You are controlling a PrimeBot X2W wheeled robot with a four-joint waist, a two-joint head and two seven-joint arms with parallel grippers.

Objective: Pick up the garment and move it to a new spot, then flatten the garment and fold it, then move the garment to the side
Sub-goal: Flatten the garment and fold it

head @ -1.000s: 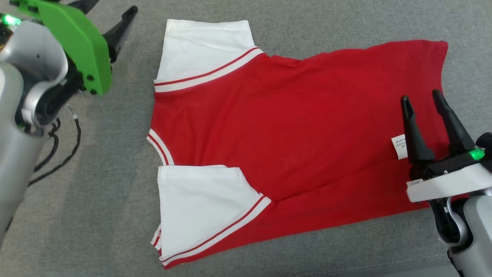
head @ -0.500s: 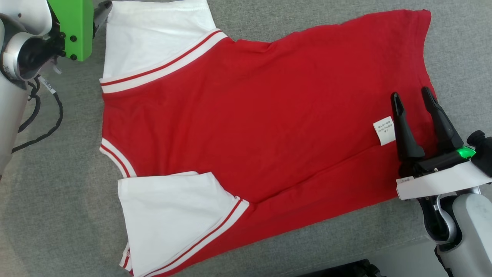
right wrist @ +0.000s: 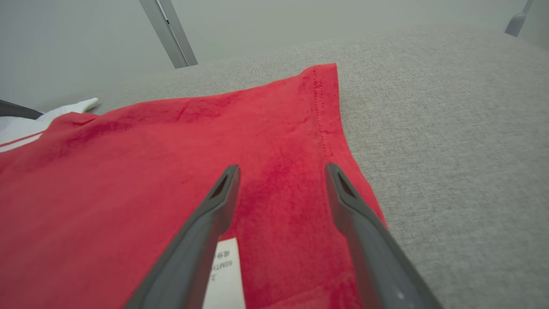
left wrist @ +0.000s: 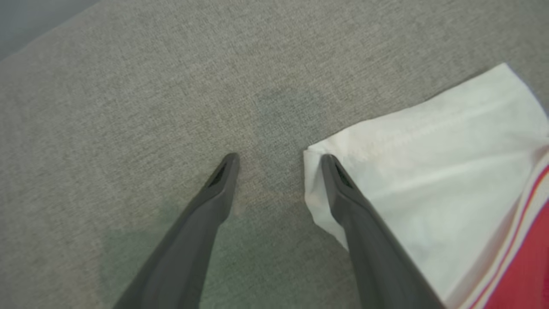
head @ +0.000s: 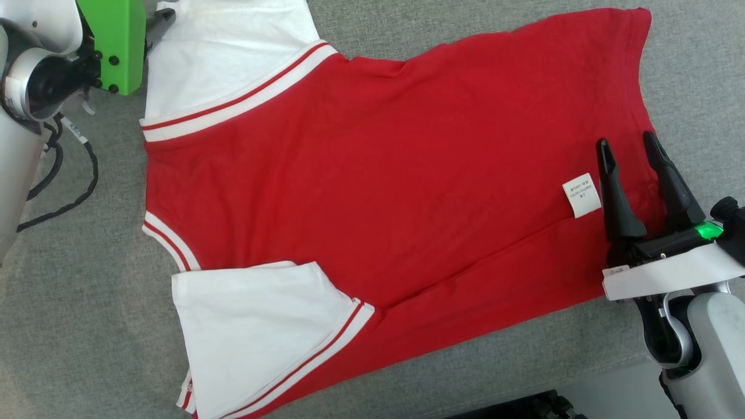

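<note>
Cut off: the upper white sleeve (head: 227, 58) ran out past the top edge of the head view, and the lower white sleeve (head: 256, 326) got clipped at the bottom, so neither one was fully visible.
Hard to read: the care label (head: 581, 195) had print on it, but it was way too small to make out.
Mystery bit: some dark thing (head: 524, 407) poked in at the bottom edge, couldn't tell what it was.
Garment: the garment (head: 396, 174), red body with white sleeves, lay partly folded on the grey fabric surface (head: 87, 291), neckline toward the robot's left, hem toward its right.
Left gripper: the left gripper (left wrist: 279, 158) was mostly tucked behind its green cover (head: 116, 41) in the head view. The wrist view showed its fingers spread wide and holding nothing, one over the corner of the upper white sleeve, the other over bare grey. Touching or not, couldn't say.
Right gripper: the right gripper (head: 625, 139) was spread wide too, empty, over the red cloth by the hem and just beside the care label.
Around: a black cable (head: 64, 174) looped beside the left arm, and a pale metal bar (right wrist: 169, 32) slanted up behind the surface in the right wrist view.
</note>
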